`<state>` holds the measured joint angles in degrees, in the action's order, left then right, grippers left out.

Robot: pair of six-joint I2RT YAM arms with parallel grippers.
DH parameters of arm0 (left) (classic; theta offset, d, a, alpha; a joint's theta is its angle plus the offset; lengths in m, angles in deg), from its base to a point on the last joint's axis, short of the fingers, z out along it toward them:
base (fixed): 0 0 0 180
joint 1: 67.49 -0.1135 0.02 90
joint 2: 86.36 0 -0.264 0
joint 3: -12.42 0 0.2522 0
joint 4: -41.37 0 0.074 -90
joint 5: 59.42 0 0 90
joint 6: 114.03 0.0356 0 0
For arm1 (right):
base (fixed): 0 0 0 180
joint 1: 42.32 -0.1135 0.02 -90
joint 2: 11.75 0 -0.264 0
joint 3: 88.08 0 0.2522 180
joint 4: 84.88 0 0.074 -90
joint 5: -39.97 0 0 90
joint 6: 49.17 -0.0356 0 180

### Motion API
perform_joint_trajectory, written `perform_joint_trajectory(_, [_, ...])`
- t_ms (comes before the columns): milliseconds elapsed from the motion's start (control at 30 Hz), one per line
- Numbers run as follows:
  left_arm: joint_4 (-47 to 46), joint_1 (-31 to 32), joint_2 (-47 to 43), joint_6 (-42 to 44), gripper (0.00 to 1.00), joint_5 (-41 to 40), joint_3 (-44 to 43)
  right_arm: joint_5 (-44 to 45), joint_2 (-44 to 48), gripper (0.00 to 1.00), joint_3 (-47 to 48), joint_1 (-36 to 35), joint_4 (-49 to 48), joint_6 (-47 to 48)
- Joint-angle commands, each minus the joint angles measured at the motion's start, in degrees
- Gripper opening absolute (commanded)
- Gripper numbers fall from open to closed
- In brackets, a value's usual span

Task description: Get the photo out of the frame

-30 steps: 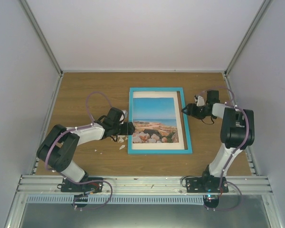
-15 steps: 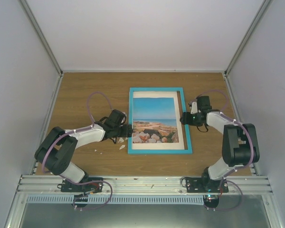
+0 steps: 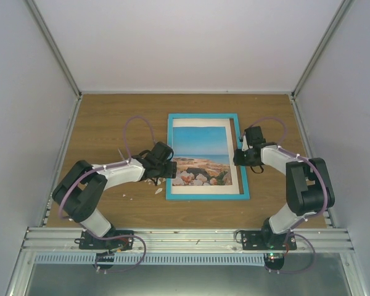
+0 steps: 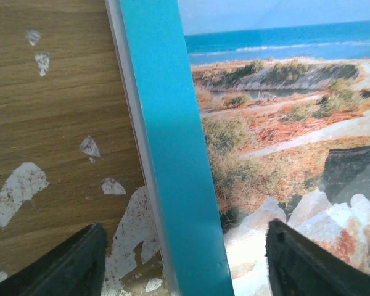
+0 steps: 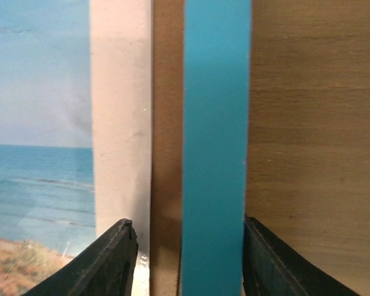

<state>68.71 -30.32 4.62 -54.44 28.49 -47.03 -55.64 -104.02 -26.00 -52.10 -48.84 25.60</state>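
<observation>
The wood-grain worktop (image 3: 111, 117) shows worn white patches (image 4: 21, 191) where its surface has chipped, with a few small pale flecks (image 3: 158, 190) lying near its middle. Plain white walls (image 3: 185, 43) enclose it, joined by metal corner posts (image 3: 52, 46). An aluminium rail (image 3: 185, 237) runs along the near edge.

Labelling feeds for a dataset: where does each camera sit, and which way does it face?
Top external: above and behind the bases, looking down on the wooden table, left arm and right arm whole.
Left wrist: on the left arm, looking down past the left gripper at the left rail of the turquoise-blue rectangular picture frame.
Right wrist: on the right arm, looking down past the right gripper, astride the right rail.
Shared: all show the beach-scene paper photo.
</observation>
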Motion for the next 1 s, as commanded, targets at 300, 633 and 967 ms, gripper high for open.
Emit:
perform_joint_trajectory(300, [1.9,1.0,4.0,1.0,0.48,-4.0,-1.2,1.8,-4.8,0.26,0.0,-6.9,-0.5,-2.2])
perform_joint_trajectory(633, [5.8,-2.7,-3.2,2.4,0.40,-7.5,3.0,0.9,-6.4,0.23,3.7,-15.6,-1.1,-6.4])
perform_joint_trajectory(967, [8.4,-7.4,-11.3,2.8,0.35,-8.9,6.0,1.9,-8.5,0.21,9.3,-20.5,-1.7,-9.3])
